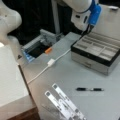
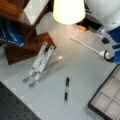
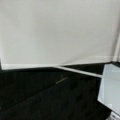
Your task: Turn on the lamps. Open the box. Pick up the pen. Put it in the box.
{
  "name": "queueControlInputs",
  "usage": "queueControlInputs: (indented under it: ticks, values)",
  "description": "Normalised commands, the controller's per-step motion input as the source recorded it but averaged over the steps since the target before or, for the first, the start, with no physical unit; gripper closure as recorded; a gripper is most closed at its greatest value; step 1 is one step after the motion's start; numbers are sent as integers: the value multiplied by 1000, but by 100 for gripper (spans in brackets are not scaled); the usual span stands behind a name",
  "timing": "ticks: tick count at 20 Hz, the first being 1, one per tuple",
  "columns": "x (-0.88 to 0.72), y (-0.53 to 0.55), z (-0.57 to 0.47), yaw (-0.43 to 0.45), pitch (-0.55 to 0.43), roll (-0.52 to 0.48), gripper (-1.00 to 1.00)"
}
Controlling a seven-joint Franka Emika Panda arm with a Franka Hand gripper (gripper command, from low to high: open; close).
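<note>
Black pen (image 1: 89, 89) apart from box (image 1: 95, 53)

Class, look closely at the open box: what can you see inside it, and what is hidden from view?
The box lies open, showing only empty grey compartments. The pen lies outside on the table. The arm hides the box's rear corner; the gripper itself is hidden.

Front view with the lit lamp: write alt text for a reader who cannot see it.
A black pen lies alone on the grey table, apart from the open box at a front view's bottom right. A lit lamp glows at top; folded metal strips lie left of the pen.
</note>
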Motion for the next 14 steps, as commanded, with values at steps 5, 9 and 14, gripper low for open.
queueControlInputs:
  ticks: [5,9,14]
  values:
    - [237,-473,-24,166,72,-464,-100]
    - [294,-526,-36,159,88,-507,-100]
    - [301,-297,-8,96,93,-521,-100]
